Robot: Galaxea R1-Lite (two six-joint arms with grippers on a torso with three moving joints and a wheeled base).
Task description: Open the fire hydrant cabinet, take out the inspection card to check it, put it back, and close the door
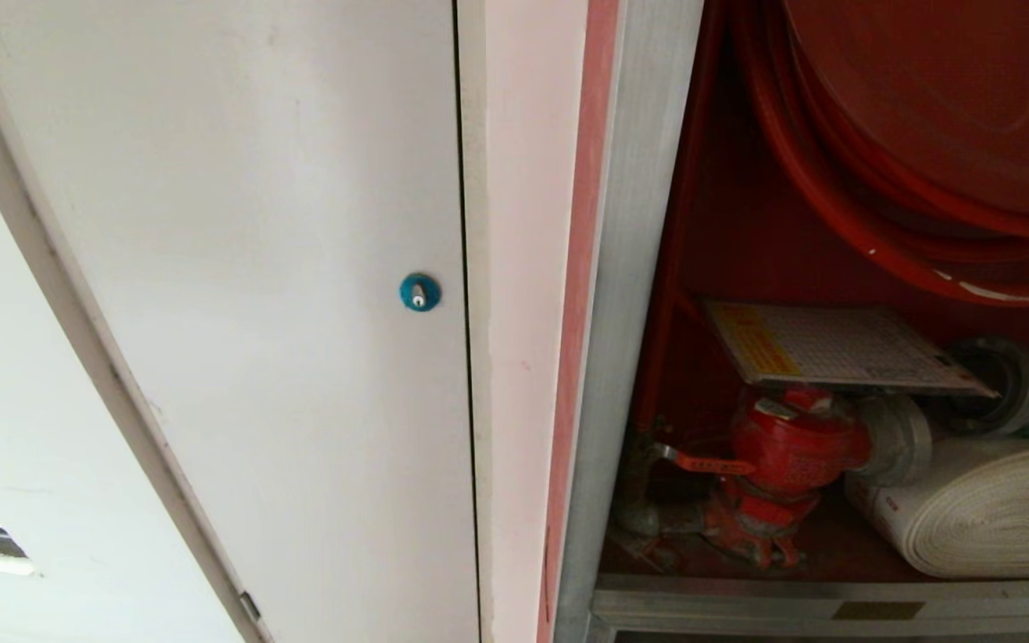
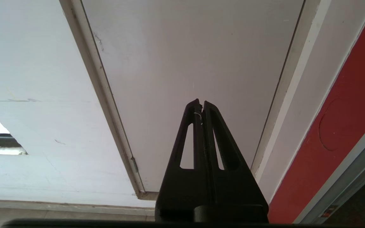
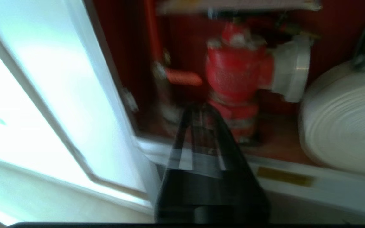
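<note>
The fire hydrant cabinet point(image 1: 622, 357) stands open, its red inside showing at the right of the head view. The inspection card point(image 1: 836, 348), a white grid sheet with a yellow band, lies flat on top of the red valve point(image 1: 791, 446). Only the card's point(image 3: 233, 4) lower edge shows in the right wrist view. My right gripper point(image 3: 201, 109) is shut and empty in front of the cabinet's bottom sill, below the valve point(image 3: 233, 69). My left gripper point(image 2: 201, 103) is shut and empty, parked facing the white door panel. The door is in view.
A red hose reel point(image 1: 925, 134) hangs above the card. A white rolled hose point(image 1: 988, 509) lies right of the valve. Left of the cabinet is a plain white panel with a blue round lock point(image 1: 419, 291).
</note>
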